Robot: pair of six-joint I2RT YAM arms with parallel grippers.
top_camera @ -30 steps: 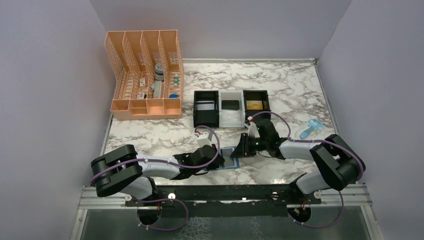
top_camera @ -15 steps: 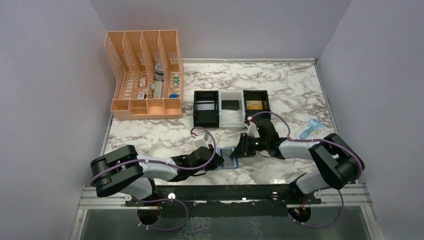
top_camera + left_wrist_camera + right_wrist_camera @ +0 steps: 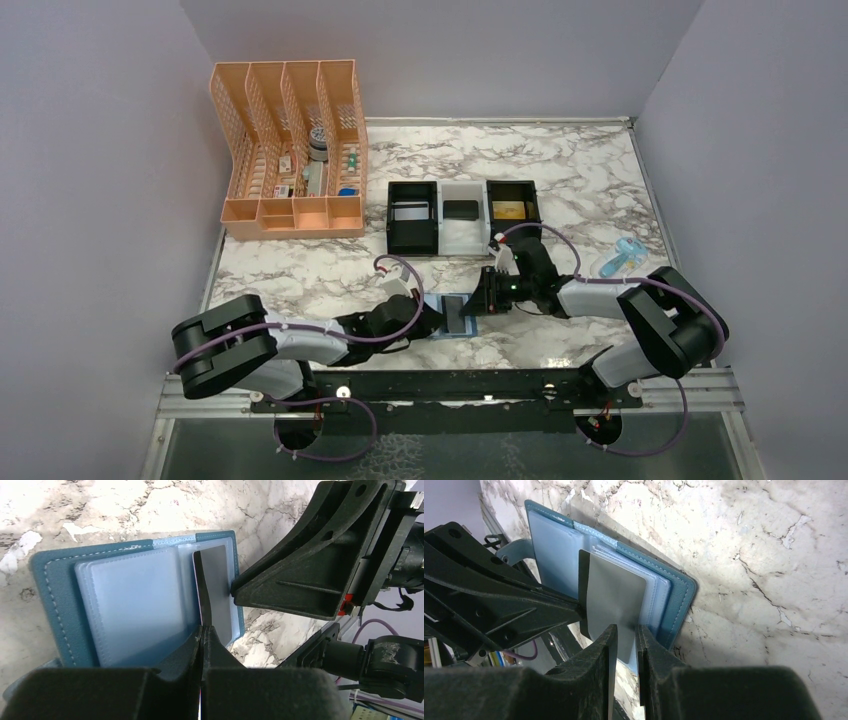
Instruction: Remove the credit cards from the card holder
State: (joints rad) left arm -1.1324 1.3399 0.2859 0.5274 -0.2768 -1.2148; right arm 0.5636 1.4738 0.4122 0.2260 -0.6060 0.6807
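You have the marble surface (image 3: 600,190) under both arms, and the biggest thing on it is the peach file rack (image 3: 290,150), far beyond your left pincer (image 3: 202,629) and off to its left. Straight beyond both pincers, well apart from them, sits the black-and-white tray (image 3: 413,242) with three bins. There is a silver card (image 3: 411,211) in the bin ahead of the left pincer, a black card (image 3: 460,209) in the middle bin, and a gold card (image 3: 508,209) in the bin ahead of your right pincer (image 3: 628,630). The wallet (image 3: 55,595) lies spread flat on the surface right between the two pincers, which point at each other across it, and its clear sleeves (image 3: 135,605) face up. A small pale blue item (image 3: 620,257) lies well out past the right pincer's outer side, too small for you to tell what it is. Your left pincer has its fingers pressed together on the black stripe along the edge of a grey card (image 3: 202,595) that lies flat on the sleeves. Your right pincer comes in from the opposite side. Its fingers stand a narrow gap apart, resting on top of the wallet, and the grey card (image 3: 616,600) fills the gap between them. The black stripe runs along the grey card's far edge as seen from the right pincer, and the left pincer's tip meets it there.
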